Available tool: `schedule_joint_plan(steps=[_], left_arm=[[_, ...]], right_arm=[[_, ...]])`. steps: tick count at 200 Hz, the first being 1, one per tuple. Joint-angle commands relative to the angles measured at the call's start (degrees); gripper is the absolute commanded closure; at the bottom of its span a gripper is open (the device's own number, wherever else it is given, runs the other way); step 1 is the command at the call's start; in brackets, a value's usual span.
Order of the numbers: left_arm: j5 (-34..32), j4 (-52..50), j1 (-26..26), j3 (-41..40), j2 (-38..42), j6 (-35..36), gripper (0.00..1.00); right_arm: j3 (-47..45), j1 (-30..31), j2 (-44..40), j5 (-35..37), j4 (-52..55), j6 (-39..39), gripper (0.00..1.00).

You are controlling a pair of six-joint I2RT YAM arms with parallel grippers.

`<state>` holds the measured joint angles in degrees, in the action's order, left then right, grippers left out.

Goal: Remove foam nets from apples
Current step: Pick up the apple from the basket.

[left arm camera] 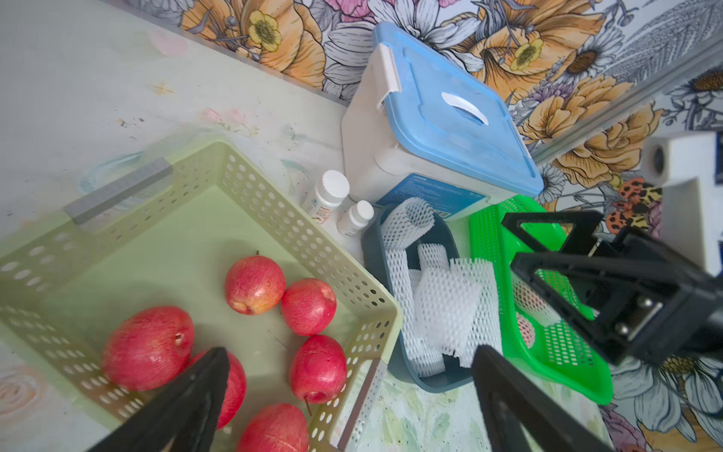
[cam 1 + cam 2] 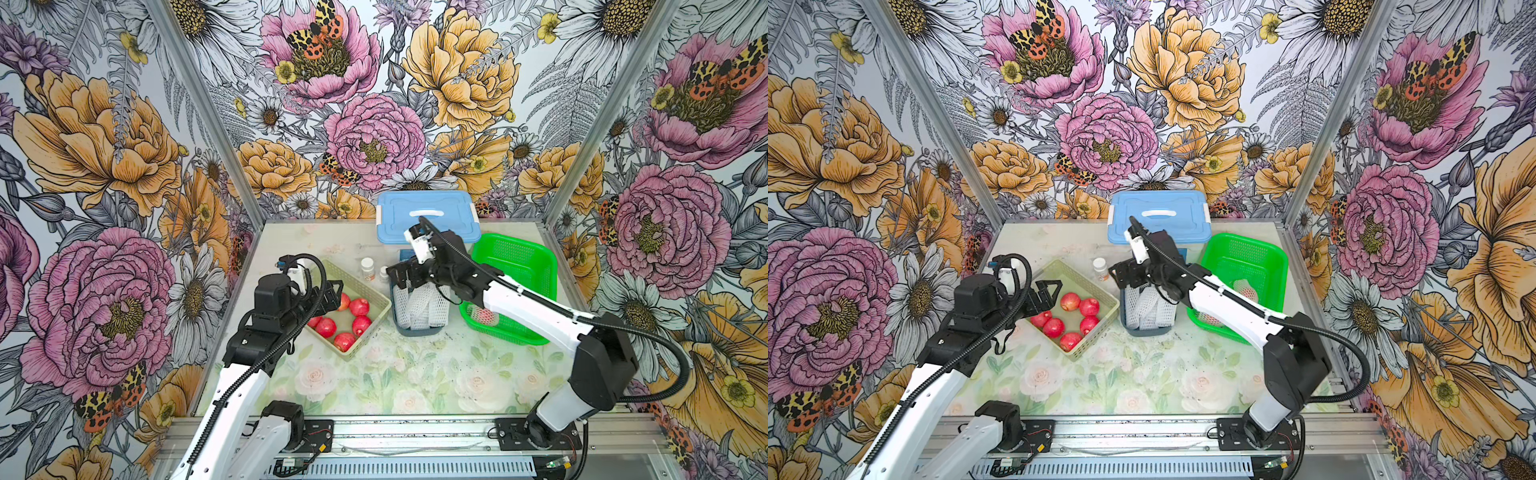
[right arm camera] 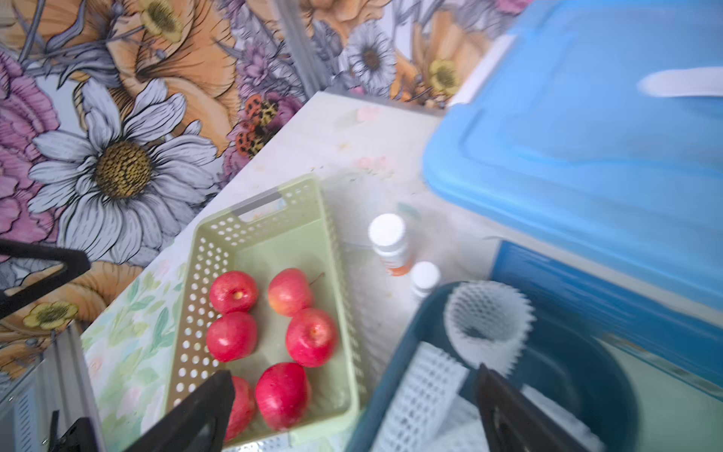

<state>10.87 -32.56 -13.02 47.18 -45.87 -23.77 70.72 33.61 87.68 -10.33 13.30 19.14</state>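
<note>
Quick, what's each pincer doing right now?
Left pincer: open, empty, above the apples.
Right pincer: open, empty, above the foam nets.

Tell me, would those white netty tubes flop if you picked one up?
Probably floppy: the foam nets lie bent and squashed together in the bin. Likely very light, being mostly holes. One tube has a round open mouth, so they're probably springy too.
</note>
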Motion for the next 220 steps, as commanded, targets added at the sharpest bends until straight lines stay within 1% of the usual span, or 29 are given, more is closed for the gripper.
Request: schedule_joint_plan(steps=[1,22,42,65,83,103,129,145,220], left_arm=[[-1.7,3.2,-5.1,2.4,-2.4,1.6,0.01],[-3.7,3.8,-10.0,3.8,-5.1,2.6,0.01],[-4.1,5.4,-11.8,4.0,-6.6,2.6,0.01],[-3.0,6.5,-12.4,4.4,-7.9,2.5,0.01],[-2.5,6.5,-12.5,4.9,-8.1,2.9,0.01],[-2.3,6.4,-12.5,4.9,-7.3,3.2,0.01],[-2.3,6.3,-12.4,4.2,-5.9,3.2,0.01],[-1.3,6.4,-12.5,3.8,-5.6,3.2,0.01],[-0.6,6.5,-12.0,4.1,-6.7,3.3,0.01]], right_arm=[[-6.3,-7.5,-7.0,3.3,4.4,3.6,0.0],[-10.6,-16.7,-13.1,6.0,10.0,3.9,0.0],[-13.3,-24.4,-16.2,9.9,15.4,3.7,0.0],[-16.2,-32.3,-16.5,11.3,17.5,2.9,0.0],[-17.1,-36.6,-14.4,11.7,17.5,2.3,0.0],[-16.4,-38.4,-10.0,13.3,17.4,1.1,0.0],[-14.6,-38.8,-5.0,16.1,17.4,-0.1,0.0],[-13.8,-39.3,-2.5,16.2,17.4,-0.8,0.0],[-12.3,-39.8,4.1,18.5,17.0,-3.0,0.0]])
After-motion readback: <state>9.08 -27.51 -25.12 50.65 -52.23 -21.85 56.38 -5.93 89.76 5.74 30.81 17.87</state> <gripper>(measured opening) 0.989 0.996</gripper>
